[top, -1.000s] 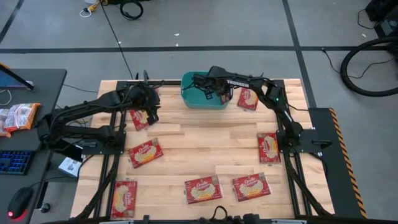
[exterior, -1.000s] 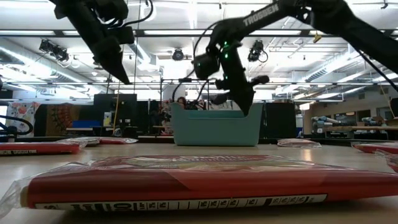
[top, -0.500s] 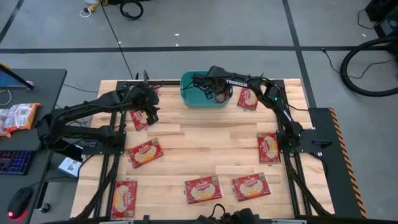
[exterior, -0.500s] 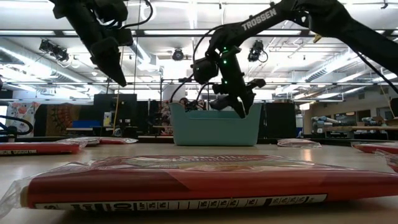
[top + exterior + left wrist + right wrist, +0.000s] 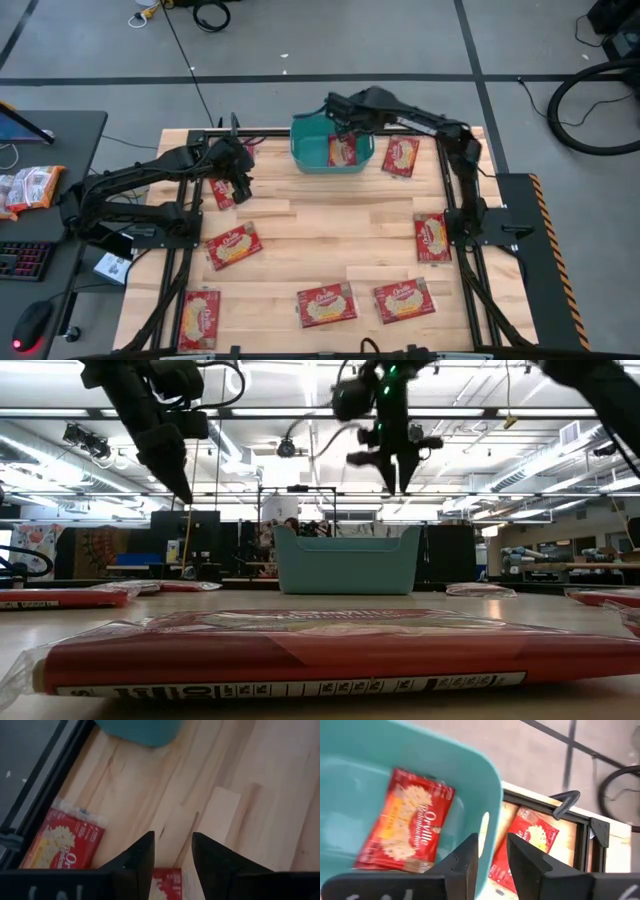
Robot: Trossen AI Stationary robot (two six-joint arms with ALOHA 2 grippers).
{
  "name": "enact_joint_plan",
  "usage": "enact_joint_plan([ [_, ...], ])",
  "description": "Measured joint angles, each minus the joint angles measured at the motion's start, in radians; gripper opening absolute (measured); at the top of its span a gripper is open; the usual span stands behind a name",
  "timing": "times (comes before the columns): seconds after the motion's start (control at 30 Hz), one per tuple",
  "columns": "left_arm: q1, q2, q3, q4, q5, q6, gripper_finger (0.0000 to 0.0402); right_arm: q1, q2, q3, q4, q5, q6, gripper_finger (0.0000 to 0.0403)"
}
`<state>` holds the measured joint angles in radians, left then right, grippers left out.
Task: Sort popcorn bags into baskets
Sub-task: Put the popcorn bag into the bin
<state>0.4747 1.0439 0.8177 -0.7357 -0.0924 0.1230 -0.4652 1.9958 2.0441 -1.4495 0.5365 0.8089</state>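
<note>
While the left claw (image 5: pixel 240 184) hangs above the left rear of the wooden worktop (image 5: pixel 330 235), its fingers (image 5: pixel 137 860) stand apart with nothing between them, and a popcorn bag (image 5: pixel 224 193) lies flat right below it. Further bags lie flat across the worktop: one near the left edge (image 5: pixel 233 245), one at the front left corner (image 5: pixel 200 318), two along the front (image 5: pixel 327 304) (image 5: pixel 404 299). At the rear centre sits the teal basket (image 5: pixel 308 152), holding one bag (image 5: pixel 343 150) flat on its floor. Above its right side the right claw (image 5: pixel 342 117) hovers, its fingers (image 5: pixel 465 862) parted and empty. Just right of the basket lies another bag (image 5: pixel 400 156), and one more rests by the right edge (image 5: pixel 432 236).
</note>
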Motion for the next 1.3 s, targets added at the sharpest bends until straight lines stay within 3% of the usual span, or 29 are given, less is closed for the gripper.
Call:
enact_joint_plan([
  [0.2, 0.0, 0.0, 0.0, 0.005, 0.0, -0.014, 0.0137, 0.005, -0.061, 0.001, 0.202, -0.154, -0.043, 0.0148],
  [0.47, 0.0, -0.09, 0.0, 0.001, 0.004, -0.079, 0.0137, 0.006, 0.094, 0.0, 0.44, -0.359, -0.042, 0.0209],
  [0.67, 0.0, -0.175, 0.0, -0.005, 0.005, -0.081, 0.0137, 0.0, 0.21, 0.0, 0.474, -0.343, 0.056, 0.0224],
  [0.97, 0.0, -0.188, 0.0, -0.058, 0.004, -0.091, 0.0137, 0.006, 0.298, -0.002, 0.274, -0.225, 0.087, 0.0215],
  [1.3, 0.0, -0.188, 0.0, -0.14, 0.001, -0.11, 0.0137, -0.098, 0.276, -0.008, 0.175, -0.297, 0.029, 0.0214],
])
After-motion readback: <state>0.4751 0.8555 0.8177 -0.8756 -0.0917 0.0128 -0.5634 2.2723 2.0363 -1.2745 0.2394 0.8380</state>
